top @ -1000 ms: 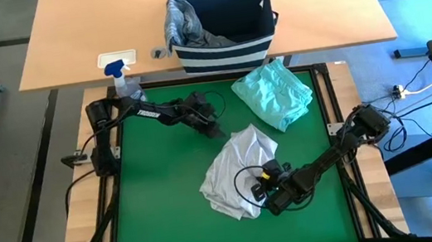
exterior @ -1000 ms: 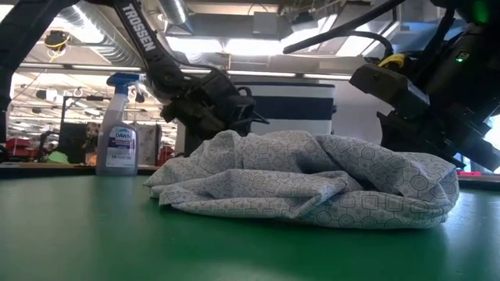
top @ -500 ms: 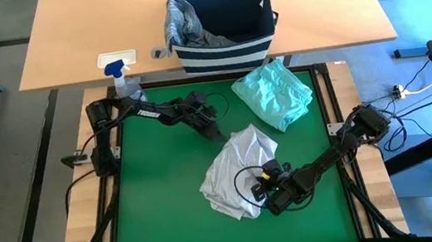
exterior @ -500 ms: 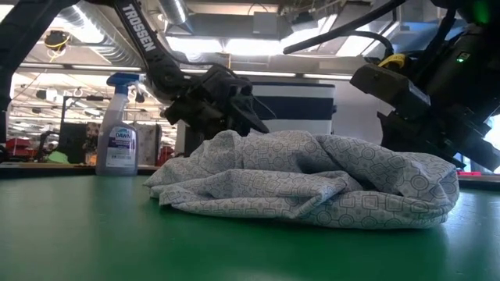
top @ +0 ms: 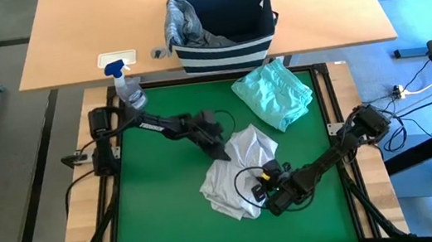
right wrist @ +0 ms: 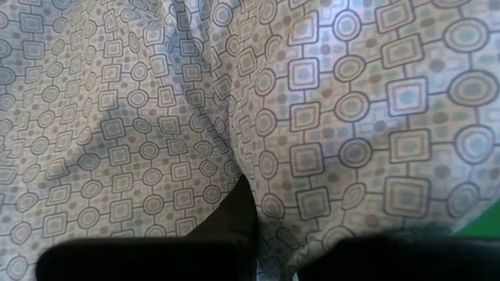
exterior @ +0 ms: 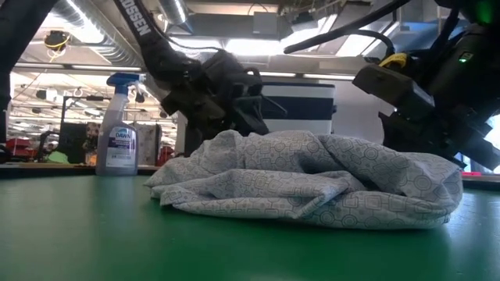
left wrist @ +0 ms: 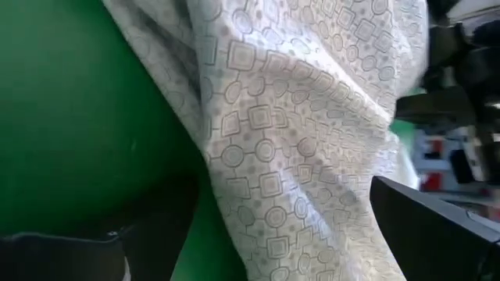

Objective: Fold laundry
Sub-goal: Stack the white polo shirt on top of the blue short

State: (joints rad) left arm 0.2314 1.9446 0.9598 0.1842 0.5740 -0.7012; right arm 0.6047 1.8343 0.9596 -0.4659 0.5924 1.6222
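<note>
"DAWN" reads on the spray bottle [exterior: 119, 129] standing at the counter's [top: 140, 214] far left edge, and "TROSSEN" shows in part on the left arm. The navy-and-white striped basket [top: 224, 24] sits on the wooden desk behind, with a grey-blue striped shirt [top: 182, 21] draped over its left rim. A mint-teal garment [top: 275, 94] lies on the green mat's far right corner. The crumpled white patterned garment [top: 235, 173] sits mid-mat; the left gripper [top: 218, 147] hovers at its far edge, fingers spread wide, while the right gripper [top: 267, 200] pinches its right edge, fingers clamped on cloth.
</note>
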